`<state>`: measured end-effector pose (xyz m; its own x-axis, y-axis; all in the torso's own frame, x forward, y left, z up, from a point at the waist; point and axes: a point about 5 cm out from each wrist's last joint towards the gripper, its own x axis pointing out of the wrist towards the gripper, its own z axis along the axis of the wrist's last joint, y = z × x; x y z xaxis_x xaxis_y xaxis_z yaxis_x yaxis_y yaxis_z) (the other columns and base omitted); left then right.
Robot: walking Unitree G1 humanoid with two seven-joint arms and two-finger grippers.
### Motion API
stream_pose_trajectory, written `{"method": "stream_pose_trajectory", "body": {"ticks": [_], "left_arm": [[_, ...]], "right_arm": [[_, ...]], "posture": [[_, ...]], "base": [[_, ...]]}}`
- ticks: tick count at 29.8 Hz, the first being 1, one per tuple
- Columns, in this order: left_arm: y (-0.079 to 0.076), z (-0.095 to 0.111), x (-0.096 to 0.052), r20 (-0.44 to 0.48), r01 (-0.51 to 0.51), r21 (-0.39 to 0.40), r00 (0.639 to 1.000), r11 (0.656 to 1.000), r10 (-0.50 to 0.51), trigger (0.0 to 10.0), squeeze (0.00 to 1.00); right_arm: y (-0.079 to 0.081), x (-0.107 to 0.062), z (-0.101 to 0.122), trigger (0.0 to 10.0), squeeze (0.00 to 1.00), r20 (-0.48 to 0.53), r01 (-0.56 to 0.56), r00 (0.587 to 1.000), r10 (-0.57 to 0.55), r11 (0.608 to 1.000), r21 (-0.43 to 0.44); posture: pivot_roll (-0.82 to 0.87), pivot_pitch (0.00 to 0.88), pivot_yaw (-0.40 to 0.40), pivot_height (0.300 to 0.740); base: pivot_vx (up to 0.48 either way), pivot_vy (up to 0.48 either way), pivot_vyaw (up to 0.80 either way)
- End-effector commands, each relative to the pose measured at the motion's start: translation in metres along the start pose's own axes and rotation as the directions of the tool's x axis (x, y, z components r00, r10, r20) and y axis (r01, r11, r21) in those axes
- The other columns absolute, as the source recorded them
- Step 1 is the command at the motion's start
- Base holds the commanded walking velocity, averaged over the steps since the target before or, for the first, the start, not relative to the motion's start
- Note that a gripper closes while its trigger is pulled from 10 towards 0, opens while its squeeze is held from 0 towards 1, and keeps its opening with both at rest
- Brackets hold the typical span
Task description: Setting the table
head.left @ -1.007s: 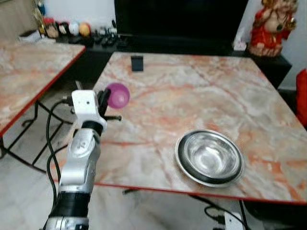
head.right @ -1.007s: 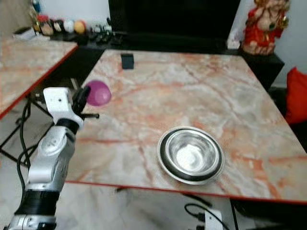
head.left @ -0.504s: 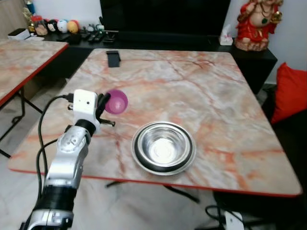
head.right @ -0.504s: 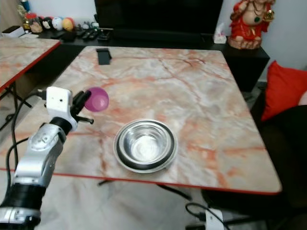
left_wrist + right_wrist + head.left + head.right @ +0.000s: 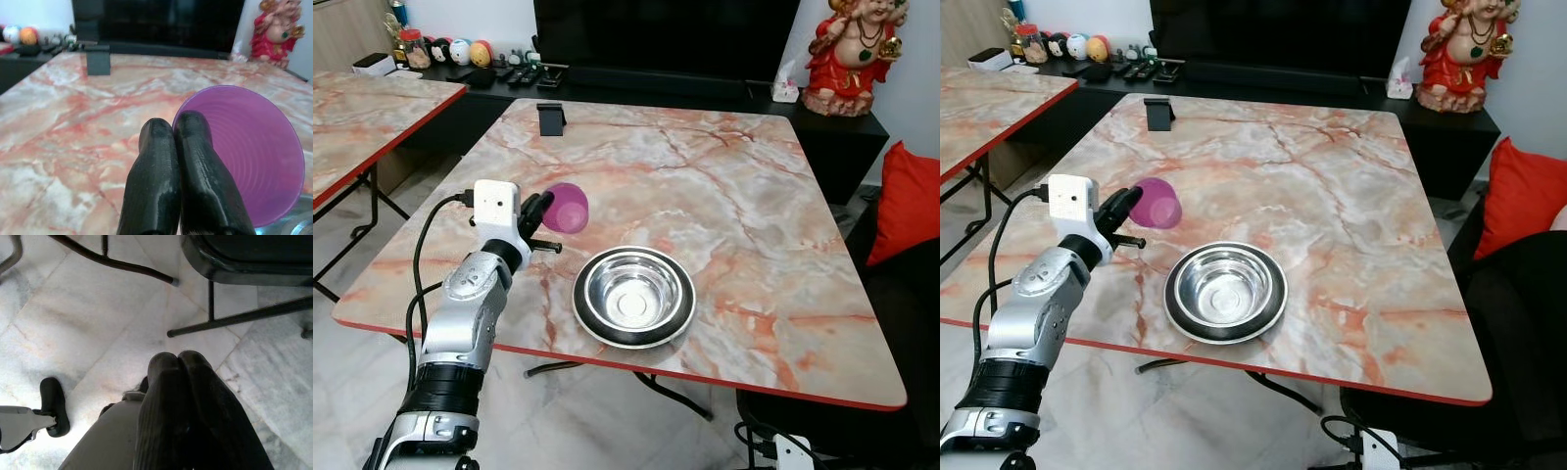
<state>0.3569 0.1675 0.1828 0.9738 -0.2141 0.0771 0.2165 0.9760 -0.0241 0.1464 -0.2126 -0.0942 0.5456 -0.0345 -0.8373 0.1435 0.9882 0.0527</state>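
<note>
One steel bowl [image 5: 632, 296] sits lower centre of the left eye view, near the front edge of the marble table [image 5: 734, 196], upright, with a dark rim band around it. It is the only bowl present.

One purple cup [image 5: 565, 208] is held just left of centre, above the table and up-left of the bowl, apart from it. The cup is tilted: its long axis slants down from mouth to base, its mouth facing back toward the left arm and its closed base facing right and away. In the left wrist view the open mouth [image 5: 247, 147] faces the camera and the ribbed inside wall is plain to see.

The left gripper [image 5: 534, 213] is clamped on the purple cup at its rim; the two black fingers [image 5: 161, 181] press together with the cup wall pinched at one side. The silver arm rises from the lower left of the frame.

The right gripper [image 5: 181, 396] hangs over a pale tiled floor [image 5: 73, 308], its two fingers pressed together with nothing between them. Dark metal legs [image 5: 234, 318] cross the floor beyond it.

Farther back, one small black stand [image 5: 549, 118] rests on the table toward its far left corner. A second marble table [image 5: 372, 108] occupies the upper left. One red cushion [image 5: 905, 201] sits at the right edge. One red figurine [image 5: 850, 51] stands upper right beside one dark screen [image 5: 666, 34]. Small round ornaments [image 5: 460, 49] line the shelf upper left; their count cannot be fixed.
</note>
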Motion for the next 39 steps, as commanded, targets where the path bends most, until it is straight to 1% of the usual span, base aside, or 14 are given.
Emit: {"method": "stream_pose_trajectory", "body": {"ticks": [1, 2, 5, 8, 10, 12, 13, 14, 19, 23, 26, 29, 35, 39], "left_arm": [[0.001, 0.009, 0.011, -0.005, -0.02, 0.029, 1.0, 0.999, 0.02, 10.0, 0.0], [0.001, 0.009, 0.011, -0.005, -0.02, 0.029, 1.0, 0.999, 0.02, 10.0, 0.0], [0.003, 0.008, 0.02, -0.058, -0.056, 0.003, 0.997, 0.998, 0.056, 10.0, 0.0], [0.001, 0.004, 0.032, -0.146, -0.079, -0.022, 0.986, 0.997, 0.075, 10.0, 0.0], [0.001, 0.003, 0.035, -0.172, -0.091, -0.034, 0.981, 0.995, 0.084, 10.0, 0.0], [0.002, 0.003, 0.036, -0.182, -0.096, -0.042, 0.979, 0.994, 0.087, 10.0, 0.0], [0.002, 0.003, 0.037, -0.2, -0.106, -0.074, 0.976, 0.992, 0.09, 10.0, 0.0], [0.002, 0.002, 0.037, -0.212, -0.107, -0.081, 0.973, 0.991, 0.088, 10.0, 0.0], [0.002, -0.002, 0.037, -0.254, -0.105, -0.059, 0.963, 0.993, 0.087, 10.0, 0.0], [-0.001, -0.003, 0.037, -0.265, -0.106, -0.085, 0.961, 0.991, 0.08, 10.0, 0.0], [-0.002, -0.002, 0.038, -0.286, -0.102, -0.074, 0.955, 0.992, 0.076, 10.0, 0.0], [-0.004, -0.003, 0.039, -0.315, -0.113, -0.109, 0.946, 0.988, 0.073, 10.0, 0.0], [-0.008, -0.002, 0.04, -0.313, -0.096, -0.08, 0.947, 0.992, 0.067, 10.0, 0.0], [-0.01, -0.003, 0.039, -0.342, -0.106, -0.075, 0.937, 0.992, 0.074, 10.0, 0.0]], "right_arm": [[-0.002, 0.0, 0.0, 10.0, 0.0, -0.006, 0.001, 1.0, -0.001, 1.0, -0.009], [-0.002, 0.0, 0.0, 10.0, 0.0, -0.006, 0.001, 1.0, -0.001, 1.0, -0.009], [-0.001, 0.0, 0.0, 10.0, 0.0, -0.009, -0.004, 1.0, 0.004, 1.0, -0.01], [0.0, 0.0, 0.001, 10.0, 0.0, -0.005, 0.0, 1.0, 0.0, 1.0, -0.001], [0.0, 0.0, 0.001, 10.0, 0.0, -0.005, 0.002, 1.0, -0.002, 1.0, 0.0], [0.0, 0.0, 0.001, 10.0, 0.0, -0.005, 0.002, 1.0, -0.002, 1.0, 0.0], [0.0, 0.0, 0.001, 10.0, 0.0, -0.006, 0.002, 1.0, -0.002, 1.0, 0.001], [0.0, 0.0, 0.001, 10.0, 0.0, -0.006, 0.002, 1.0, -0.002, 1.0, 0.0], [-0.001, 0.0, 0.001, 10.0, 0.0, -0.011, -0.004, 1.0, 0.004, 1.0, -0.006], [0.0, 0.0, 0.001, 10.0, 0.0, -0.013, -0.007, 1.0, 0.007, 1.0, -0.008], [0.0, 0.0, 0.001, 10.0, 0.0, -0.015, -0.007, 1.0, 0.007, 1.0, -0.009], [-0.001, 0.0, 0.001, 10.0, 0.0, -0.017, -0.007, 1.0, 0.006, 1.0, -0.009], [-0.001, 0.001, 0.001, 10.0, 0.0, -0.024, -0.008, 1.0, 0.008, 1.0, -0.015], [-0.001, 0.001, 0.001, 10.0, 0.0, -0.024, -0.008, 1.0, 0.008, 1.0, -0.013]], "posture": [[0.06, 0.0, -0.03, 0.74], [0.06, 0.0, -0.03, 0.74], [0.05, 0.0, -0.021, 0.74], [0.04, 0.0, -0.016, 0.74], [0.04, 0.0, -0.016, 0.74], [0.04, 0.0, -0.016, 0.74], [0.04, 0.0, -0.015, 0.74], [0.04, 0.0, -0.016, 0.74], [0.05, 0.0, -0.019, 0.74], [0.05, 0.0, -0.019, 0.74], [0.05, 0.0, -0.021, 0.74], [0.05, 0.0, -0.021, 0.74], [0.05, 0.0, -0.02, 0.74], [0.05, 0.0, -0.022, 0.74]], "base": [[0.0, 0.0, 0.0], [0.0, 0.0, 0.0], [0.0, 0.0, 0.0], [0.0, 0.0, 0.0], [0.0, 0.0, 0.0], [0.0, 0.0, 0.0], [0.0, 0.0, 0.0], [0.0, 0.0, 0.0], [0.0, 0.0, 0.0], [0.0, 0.0, 0.0], [0.0, 0.0, 0.0], [0.0, 0.0, 0.0], [0.0, 0.0, 0.0], [0.0, 0.0, 0.0]]}}
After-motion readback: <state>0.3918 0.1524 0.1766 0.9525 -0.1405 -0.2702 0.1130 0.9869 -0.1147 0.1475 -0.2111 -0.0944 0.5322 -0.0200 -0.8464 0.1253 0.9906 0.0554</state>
